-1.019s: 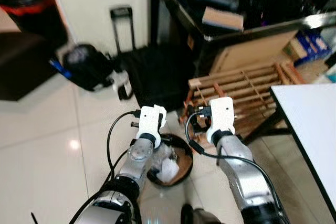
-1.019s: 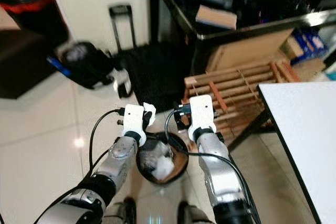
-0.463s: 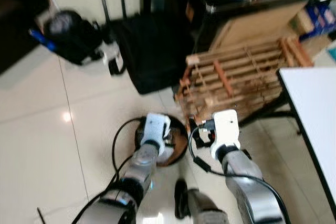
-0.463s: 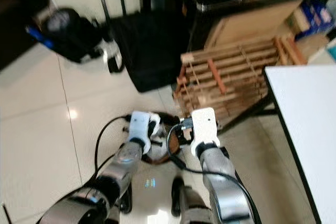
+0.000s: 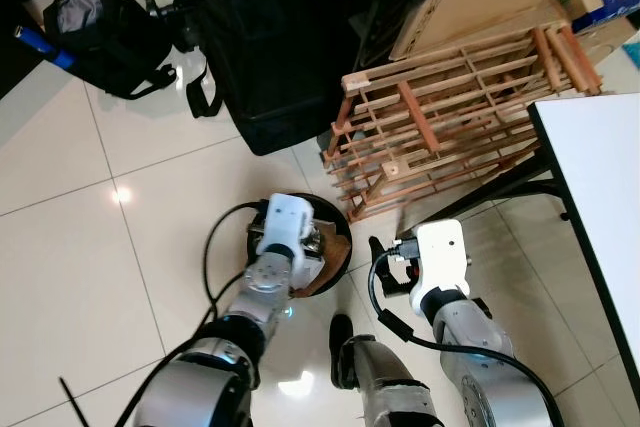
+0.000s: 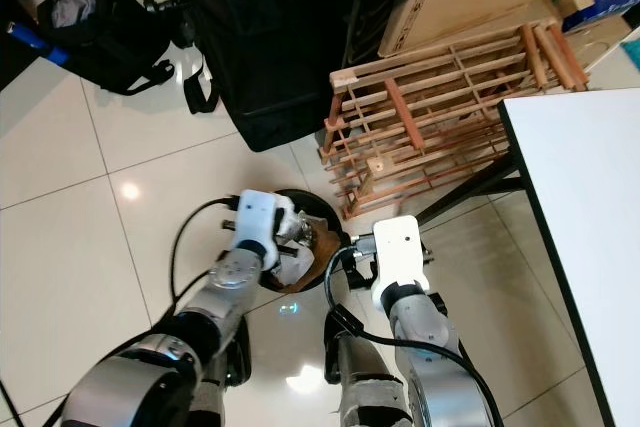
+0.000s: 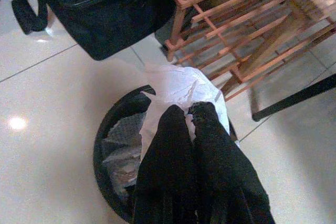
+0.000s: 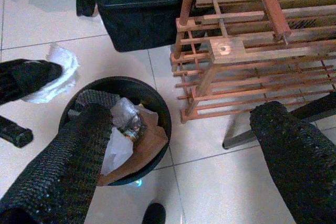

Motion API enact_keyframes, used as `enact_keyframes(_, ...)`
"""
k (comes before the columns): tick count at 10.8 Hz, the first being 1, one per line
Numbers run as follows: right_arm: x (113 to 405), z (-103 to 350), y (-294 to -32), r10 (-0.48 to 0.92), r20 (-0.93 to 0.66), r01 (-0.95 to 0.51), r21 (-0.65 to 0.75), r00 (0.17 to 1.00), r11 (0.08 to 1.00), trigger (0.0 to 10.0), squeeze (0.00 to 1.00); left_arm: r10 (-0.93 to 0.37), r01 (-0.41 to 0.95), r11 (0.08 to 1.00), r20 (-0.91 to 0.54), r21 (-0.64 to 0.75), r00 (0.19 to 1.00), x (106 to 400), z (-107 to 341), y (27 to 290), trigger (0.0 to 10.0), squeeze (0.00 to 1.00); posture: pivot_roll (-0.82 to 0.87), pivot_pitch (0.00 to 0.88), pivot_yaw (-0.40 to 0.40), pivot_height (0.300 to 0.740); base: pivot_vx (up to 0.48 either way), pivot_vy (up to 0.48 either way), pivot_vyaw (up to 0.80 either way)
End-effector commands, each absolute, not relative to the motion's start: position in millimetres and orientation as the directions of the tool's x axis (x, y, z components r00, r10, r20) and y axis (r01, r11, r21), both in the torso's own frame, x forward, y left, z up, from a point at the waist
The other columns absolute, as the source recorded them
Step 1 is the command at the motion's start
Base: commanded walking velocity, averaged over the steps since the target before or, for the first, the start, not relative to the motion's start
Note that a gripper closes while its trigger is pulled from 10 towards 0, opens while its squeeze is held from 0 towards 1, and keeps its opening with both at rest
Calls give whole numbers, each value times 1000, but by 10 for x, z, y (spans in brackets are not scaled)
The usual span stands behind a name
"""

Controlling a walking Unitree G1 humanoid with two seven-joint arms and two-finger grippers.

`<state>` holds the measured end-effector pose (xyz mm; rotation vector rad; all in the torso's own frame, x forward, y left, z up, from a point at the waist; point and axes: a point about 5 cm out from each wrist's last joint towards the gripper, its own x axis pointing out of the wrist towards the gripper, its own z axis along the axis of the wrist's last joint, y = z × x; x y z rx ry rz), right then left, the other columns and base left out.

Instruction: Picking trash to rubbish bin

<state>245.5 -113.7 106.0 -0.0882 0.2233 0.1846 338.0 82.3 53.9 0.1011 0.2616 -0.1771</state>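
A lived-in home corner was suggested by glossy floor tiles (image 5: 70, 247), luggage (a black suitcase (image 5: 265, 57) and backpack (image 5: 105, 32)), a wooden rack (image 5: 450, 117) and a white table (image 5: 610, 187).

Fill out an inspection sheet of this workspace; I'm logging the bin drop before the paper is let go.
Surface: glossy pale tiled floor.
Job's things: round black rubbish bin holding paper and cardboard; white paper held over it.
Clutter: wooden rack, black suitcase, black backpack.
Grippers: left gripper shut on the paper; right gripper open, beside the bin.
Cables: black cables along both arms.
Surroundings: white table to the right.
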Motion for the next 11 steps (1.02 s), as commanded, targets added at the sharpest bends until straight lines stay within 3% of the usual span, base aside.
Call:
enact_keyframes(1, 2408, 1029, -1158, 159, -251, -181, -69, 955, 981, 10000, 0, -165, 202, 975, -313, 89, 935, 3302, 425, 788, 10000, 408, -153, 477, -87, 740, 0, 0, 0)
enact_keyframes(2, 2405, 1029, -1152, 156, -253, -178, -64, 955, 982, 10000, 0, -168, 207, 973, -310, 98, 936, 3304, 429, 785, 10000, 1000, -153, 476, -86, 740, 0, 0, 0)
enact_keyframes(9, 2442, 1019, -1131, 155, -255, -177, -63, 954, 982, 10000, 0, -186, 229, 967, -301, 114, 935, 3320, 464, 726, 10000, 1000, -147, 461, -78, 740, 0, 0, 0)
enact_keyframes(10, 2458, 1017, -1127, 155, -253, -176, -63, 955, 982, 10000, 0, -187, 230, 966, -296, 119, 937, 3322, 470, 721, 10000, 0, -143, 452, -74, 740, 0, 0, 0)
enact_keyframes(11, 2486, 1013, -1128, 152, -250, -173, -64, 956, 983, 10000, 0, -186, 227, 967, -285, 119, 940, 3326, 481, 722, 10000, 0, -139, 440, -69, 740, 0, 0, 0)
